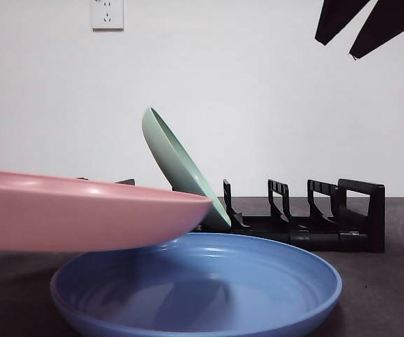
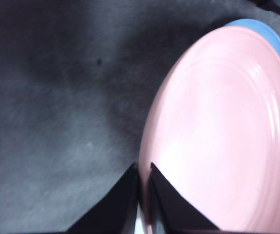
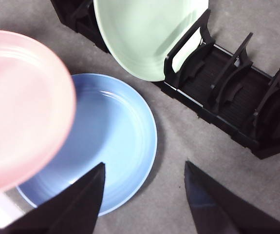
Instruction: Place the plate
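Note:
My left gripper is shut on the rim of a pink plate, which it holds nearly level above the table. In the front view the pink plate hangs over the left part of a blue plate that lies flat on the table. A green plate leans in a slot of the black rack. My right gripper hovers open high above the blue plate, beside the rack, holding nothing; its tips show as the right gripper at the top right of the front view.
The rack has several free slots to the right of the green plate. A dark grey mat covers the table. A wall socket is on the white wall behind.

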